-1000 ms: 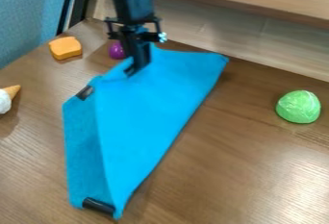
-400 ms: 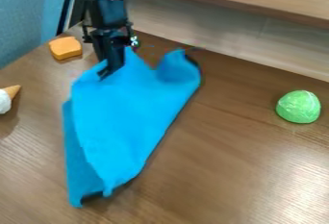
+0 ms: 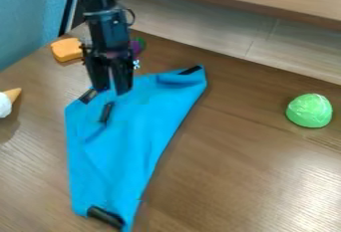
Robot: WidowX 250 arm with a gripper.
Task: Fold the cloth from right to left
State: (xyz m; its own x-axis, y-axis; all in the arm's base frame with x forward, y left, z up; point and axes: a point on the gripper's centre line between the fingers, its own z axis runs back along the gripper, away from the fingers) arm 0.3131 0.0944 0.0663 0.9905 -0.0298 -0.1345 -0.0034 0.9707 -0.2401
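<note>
One black gripper (image 3: 111,90) is hanging down from the upper left of the frame, its two fingers pointing at the upper end of the cloth. They are standing apart, with a gap showing between them, so the pincer is released and is clasping nothing.

One blue cloth (image 3: 126,141) is lying on the brown wood-grain table (image 3: 253,171), stretching from the upper centre of the frame down to the lower left and narrowing toward the bottom. Four black patches are showing on it: one at its upper left corner, one slightly inward and below the fingers, one at its upper right corner and one along its bottom end. Some shallow creases are running across its surface.

Four smaller items are sitting around the cloth, apart from it. One orange block (image 3: 67,50) is resting at the upper left of the frame, and one purple and green item (image 3: 137,47) is peeking out just beside the gripper, partly hidden by it. One white and tan cone-shaped piece (image 3: 11,96) is being cut off by the left edge. One green dome-shaped piece (image 3: 309,110) is sitting near the right edge, well apart from the cloth.
</note>
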